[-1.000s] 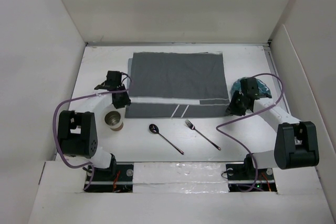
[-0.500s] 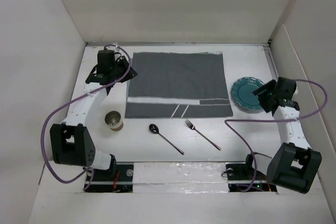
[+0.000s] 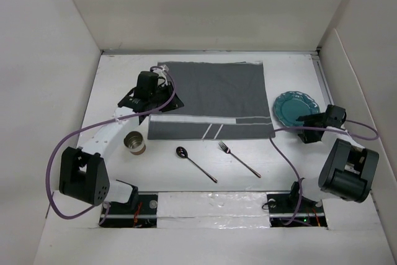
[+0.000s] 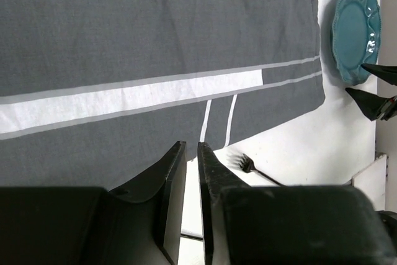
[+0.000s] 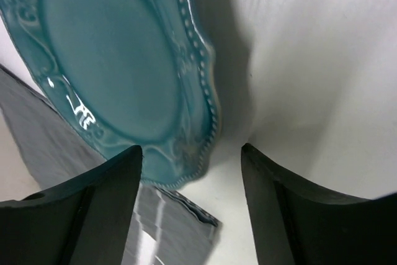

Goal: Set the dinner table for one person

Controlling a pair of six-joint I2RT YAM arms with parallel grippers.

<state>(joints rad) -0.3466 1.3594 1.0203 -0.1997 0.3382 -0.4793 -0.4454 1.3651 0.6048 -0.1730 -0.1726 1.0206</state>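
The white dinner table (image 3: 118,79) carries a dark grey striped placemat (image 3: 211,94) at the back middle. A teal plate (image 3: 295,110) lies on the table just right of the placemat. My right gripper (image 3: 303,128) is open at the plate's near right rim; in the right wrist view (image 5: 192,153) its fingers straddle the rim of the plate (image 5: 111,60) without holding it. My left gripper (image 3: 174,103) hovers over the placemat's left part, shut and empty (image 4: 191,148). A fork (image 3: 239,158), a spoon (image 3: 195,164) and a metal cup (image 3: 134,143) lie on the table in front of the placemat.
White walls enclose the table on the left, back and right. In the left wrist view the placemat (image 4: 155,35), the fork's tines (image 4: 248,164) and the plate (image 4: 355,29) show. The placemat's near right corner (image 5: 180,228) lies close below the plate.
My left gripper swung from the table's far left corner right onto the placemat. My right gripper moved to the plate's near right rim.
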